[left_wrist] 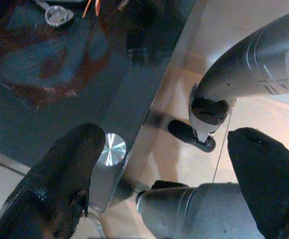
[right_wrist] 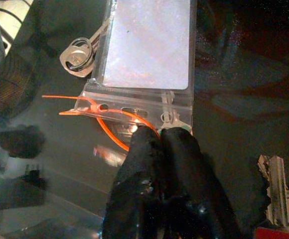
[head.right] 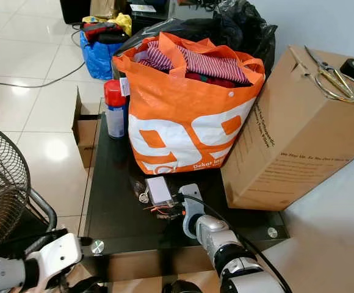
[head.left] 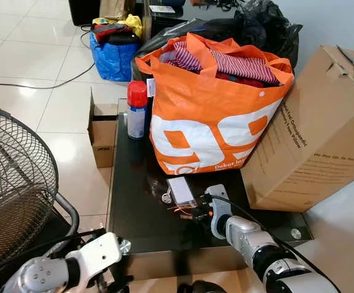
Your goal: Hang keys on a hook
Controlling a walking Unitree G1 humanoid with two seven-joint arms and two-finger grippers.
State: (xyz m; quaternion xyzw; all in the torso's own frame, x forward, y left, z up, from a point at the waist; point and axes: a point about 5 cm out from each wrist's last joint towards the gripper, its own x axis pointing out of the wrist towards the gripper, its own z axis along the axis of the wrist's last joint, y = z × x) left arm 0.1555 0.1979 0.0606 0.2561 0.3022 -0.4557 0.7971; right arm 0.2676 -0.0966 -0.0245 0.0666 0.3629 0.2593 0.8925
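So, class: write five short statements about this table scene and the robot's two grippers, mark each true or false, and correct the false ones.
1. The right gripper has its jaws closed at the clear card holder's edge. True.
2. The spray can has a blue cap. False: red.
3. The orange bag holds striped cloth. True.
4. The left gripper is closed on a key. False: open, holding nothing.
5. Scissors lie on the glass table. False: on the cardboard box.

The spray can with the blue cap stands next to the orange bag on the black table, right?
Not quite: the spray can has a red cap, as the left eye view shows. It does stand beside the orange bag on the black table.
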